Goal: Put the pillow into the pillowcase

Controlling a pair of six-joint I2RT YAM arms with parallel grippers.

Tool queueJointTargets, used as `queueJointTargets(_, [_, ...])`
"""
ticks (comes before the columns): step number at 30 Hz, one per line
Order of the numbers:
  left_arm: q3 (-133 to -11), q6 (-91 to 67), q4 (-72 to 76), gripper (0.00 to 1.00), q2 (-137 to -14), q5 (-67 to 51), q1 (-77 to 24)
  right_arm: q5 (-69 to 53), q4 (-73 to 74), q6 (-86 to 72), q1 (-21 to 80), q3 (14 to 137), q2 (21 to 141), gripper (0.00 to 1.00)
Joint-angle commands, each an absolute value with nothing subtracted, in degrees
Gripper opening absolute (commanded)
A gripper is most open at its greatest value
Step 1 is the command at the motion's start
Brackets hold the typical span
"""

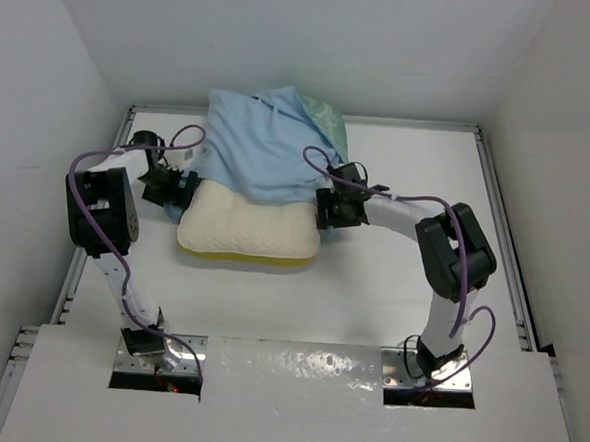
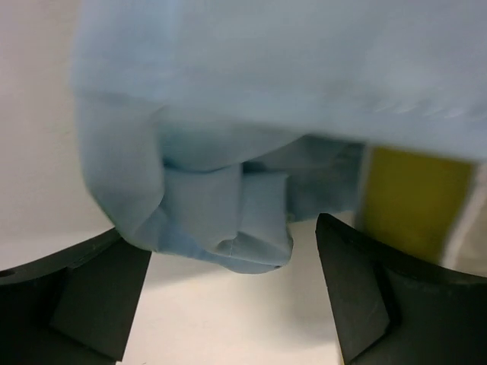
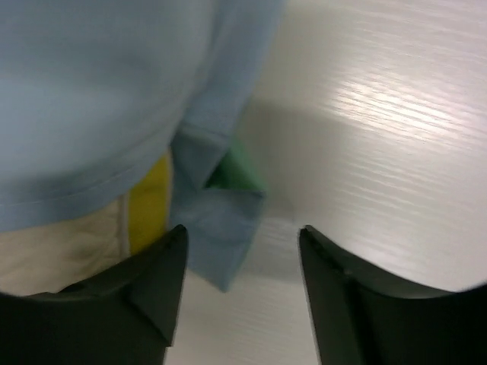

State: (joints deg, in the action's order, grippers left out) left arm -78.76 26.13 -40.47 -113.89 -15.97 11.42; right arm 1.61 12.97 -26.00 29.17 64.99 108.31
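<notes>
We see the pillow (image 1: 249, 233) lying flat in the middle of the table (image 1: 371, 296). Its yellow edge band (image 1: 248, 259) faces the arms. The pillowcase (image 1: 260, 144) is heaped over its far half with the light blue inner side up, and the near half is bare.

The left gripper (image 1: 182, 192) sits at the pillow's left end. In its wrist view we find its fingers (image 2: 84, 296) spread wide, with a bunched fold of the pillowcase hanging in the gap, clamped by neither.

The right gripper (image 1: 326, 211) sits at the pillow's right end. Its fingers (image 3: 365, 304) stand about halfway apart, and a loose corner of the pillowcase droops just beside the left one. We cannot tell whether it touches. Nothing is pinched.
</notes>
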Motion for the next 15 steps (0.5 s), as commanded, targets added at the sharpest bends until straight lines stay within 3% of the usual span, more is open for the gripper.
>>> queueJointTargets(1, [-78.5, 27.9, -39.6, 0.85, -115.4, -16.3, 12.6, 9.7, 13.0, -27.3, 27.7, 66.7, 106.2, 0.65])
queueJointTargets(2, [-78.3, 28.1, -39.5, 0.85, -115.1, -16.1, 12.8, 9.6, 14.1, -26.7, 27.6, 67.8, 108.6, 0.72])
queueJointTargets(5, [-77.6, 28.1, -38.5, 0.85, -114.2, -16.0, 13.8, 6.2, 15.7, -26.3, 27.6, 71.3, 113.8, 0.78])
queueJointTargets(10, [-77.9, 28.9, -37.7, 0.79, -115.5, -18.1, 14.9, -2.1, 9.8, -27.2, 27.7, 71.4, 118.1, 0.74])
queueJointTargets(12, [-78.0, 29.6, -37.8, 0.64, -116.4, -21.0, 14.9, -5.4, 9.2, -27.6, 27.7, 69.6, 118.6, 0.66])
queueJointTargets(13, [-78.0, 30.0, -37.9, 0.51, -116.6, -22.5, 14.9, -7.0, 8.7, -27.6, 27.7, 68.6, 118.1, 0.59])
queueJointTargets(14, [-77.9, 30.6, -37.9, 0.45, -116.7, -25.0, 14.9, -7.6, 7.9, -27.6, 27.7, 67.2, 117.2, 0.41])
queueJointTargets(15, [-77.9, 30.9, -38.1, 0.36, -116.8, -26.0, 14.9, -7.9, 7.9, -27.7, 27.7, 65.1, 116.5, 0.32])
